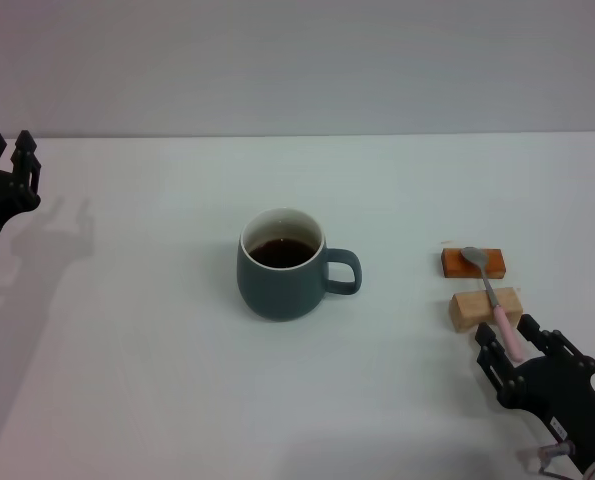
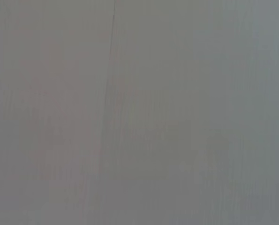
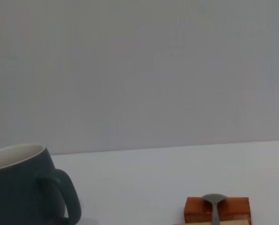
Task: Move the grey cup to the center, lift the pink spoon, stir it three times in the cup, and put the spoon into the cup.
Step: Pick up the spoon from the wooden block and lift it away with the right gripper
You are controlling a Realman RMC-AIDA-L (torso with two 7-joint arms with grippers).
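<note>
The right gripper (image 1: pixel 522 352) stands open around the tip of the pink spoon (image 1: pixel 495 298), which runs away from it across a tan block (image 1: pixel 484 308) to an orange block (image 1: pixel 473 263). Light, slim and likely slippery, it is best pinched at the raised handle. The grey cup (image 1: pixel 282 263), with its liquid, sits well leftward. The left gripper (image 1: pixel 10 170) hangs open, far off.

grey cup (image 1: pixel 280 283): matt ceramic | pink spoon (image 1: pixel 489 288): metal bowl, plastic hdl | blocks (image 1: pixel 486 308): wood
</note>
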